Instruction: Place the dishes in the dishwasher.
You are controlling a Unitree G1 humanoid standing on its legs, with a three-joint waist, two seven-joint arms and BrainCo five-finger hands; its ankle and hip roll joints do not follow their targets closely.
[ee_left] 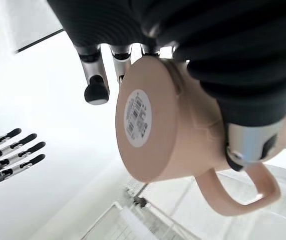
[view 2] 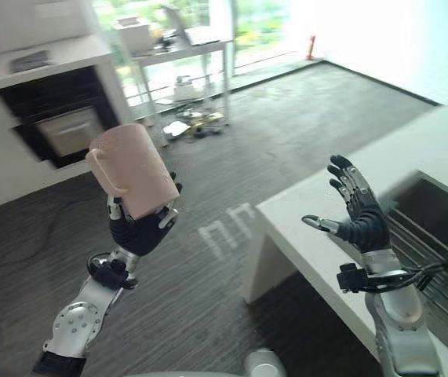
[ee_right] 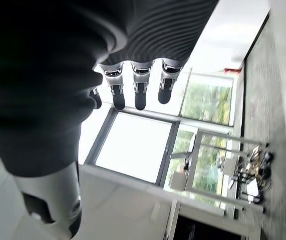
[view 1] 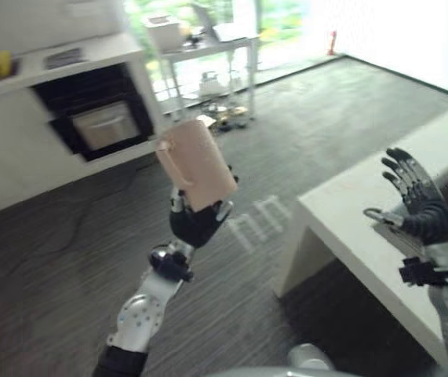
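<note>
pink mug (view 1: 198,163) gripped by left hand (view 1: 196,222), fingers curled round it, held raised over the floor (view 1: 302,141), base down | right hand (view 2: 358,216) held with fingers spread above the white bench (view 2: 318,236), nothing held

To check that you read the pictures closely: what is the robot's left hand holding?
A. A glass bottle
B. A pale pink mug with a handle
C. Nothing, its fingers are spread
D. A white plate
B: the left robot hand has its fingers and thumb curled round a pale pink mug held up in the air; its handle shows in the left wrist view, while the right robot hand is spread open and holds nothing.
</note>
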